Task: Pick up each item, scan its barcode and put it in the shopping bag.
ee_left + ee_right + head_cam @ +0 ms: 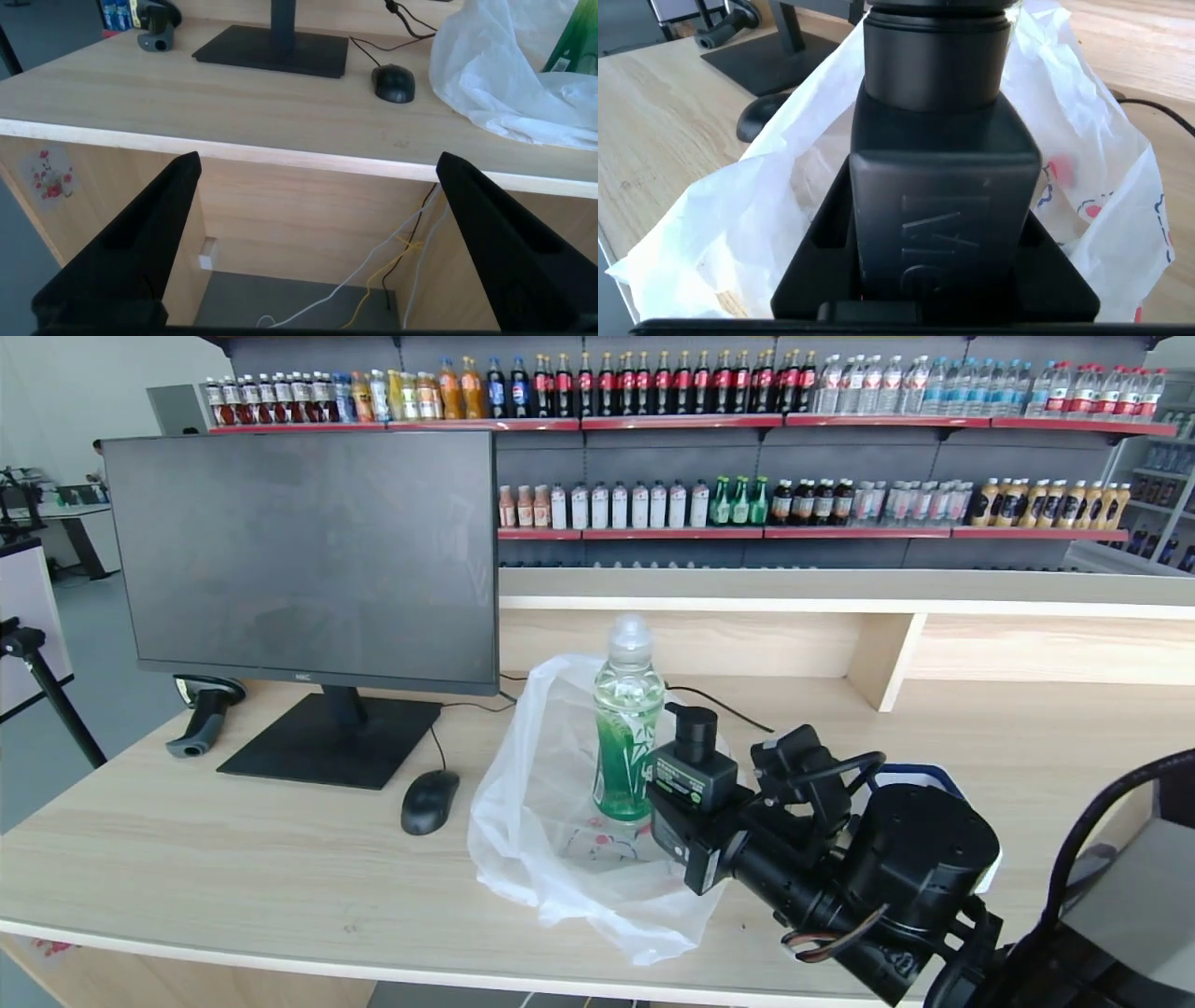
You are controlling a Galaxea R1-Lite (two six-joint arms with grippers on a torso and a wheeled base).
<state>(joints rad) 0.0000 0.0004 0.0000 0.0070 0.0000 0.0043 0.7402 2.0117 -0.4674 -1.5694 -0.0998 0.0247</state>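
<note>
A clear shopping bag (532,803) lies open on the counter's middle, and a green bottle (627,737) with a clear cap stands upright in it. My right gripper (698,835) is at the bag's right edge, shut on a black bottle (693,767) with a dark cap. In the right wrist view the black bottle (943,187) stands between the fingers, over the bag (1102,177). My left gripper (318,168) hangs open and holds nothing, below the counter's front edge (280,149). The bag (495,75) lies beyond it.
A monitor (308,551) stands at the back left, a barcode scanner (201,719) on its left and a black mouse (429,801) beside the bag. A raised wooden ledge (840,593) borders the counter's far side. Cables hang under the counter (392,261).
</note>
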